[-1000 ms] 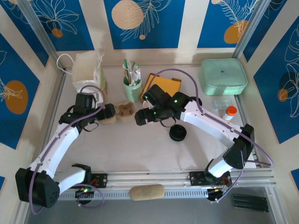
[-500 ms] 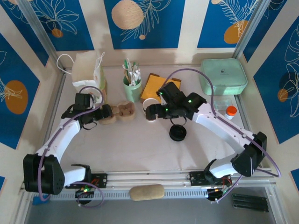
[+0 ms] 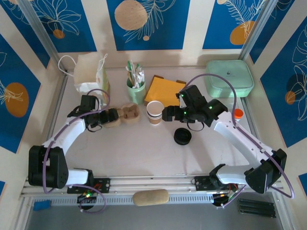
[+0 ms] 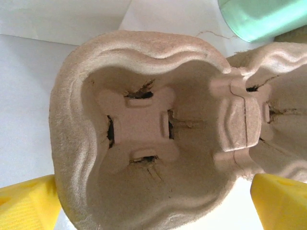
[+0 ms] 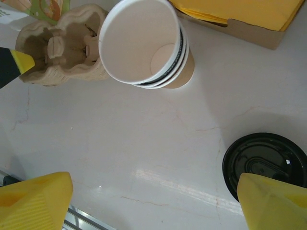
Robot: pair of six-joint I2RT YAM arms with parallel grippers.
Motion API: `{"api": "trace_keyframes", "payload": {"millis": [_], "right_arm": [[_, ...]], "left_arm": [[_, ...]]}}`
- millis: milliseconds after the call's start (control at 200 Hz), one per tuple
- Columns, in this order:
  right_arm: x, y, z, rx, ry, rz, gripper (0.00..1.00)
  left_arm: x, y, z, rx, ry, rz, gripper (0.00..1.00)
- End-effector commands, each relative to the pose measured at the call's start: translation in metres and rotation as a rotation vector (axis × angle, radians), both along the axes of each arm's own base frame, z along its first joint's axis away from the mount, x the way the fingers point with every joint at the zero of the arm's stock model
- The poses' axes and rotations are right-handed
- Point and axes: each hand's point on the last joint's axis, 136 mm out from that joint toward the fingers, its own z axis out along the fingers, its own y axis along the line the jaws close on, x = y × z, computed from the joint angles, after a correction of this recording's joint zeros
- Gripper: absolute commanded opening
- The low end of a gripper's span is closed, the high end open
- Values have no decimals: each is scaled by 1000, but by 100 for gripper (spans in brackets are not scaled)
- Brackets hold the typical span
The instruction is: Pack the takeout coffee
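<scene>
- Top external view, centre: the kraft paper cup stood upright and unlidded beside the pulp cup carrier. Its black lid lay apart, lower right, so lidding and loading apparently remained.
- Right gripper: jaws wide apart, empty, just right of the cup.
- Left gripper: jaws wide apart at the carrier, not clamped.

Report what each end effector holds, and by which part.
Nothing is held. The right end effector stands open, apart from the paper cup; the left end effector stands open astride the cup carrier.
</scene>
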Motion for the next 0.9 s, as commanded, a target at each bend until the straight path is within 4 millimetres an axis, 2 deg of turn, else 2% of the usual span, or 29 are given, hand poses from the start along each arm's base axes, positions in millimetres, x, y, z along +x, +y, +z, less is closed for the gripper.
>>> {"api": "trace_keyframes", "payload": {"millis": [0, 345, 655, 745, 895], "right_arm": [[-4, 1, 2, 40, 16, 4, 90], [2, 5, -4, 40, 29, 5, 90], [6, 10, -9, 42, 43, 11, 89], [6, 11, -11, 40, 49, 14, 89], [5, 12, -11, 46, 52, 17, 89]], "left_arm": [[-13, -16, 0, -69, 5, -58, 100], [-52, -47, 1, -148, 14, -132, 99], [-66, -83, 16, -171, -17, -211, 100], [-69, -78, 21, -134, -27, -193, 99], [-67, -44, 28, 30, -57, -101, 99]]}}
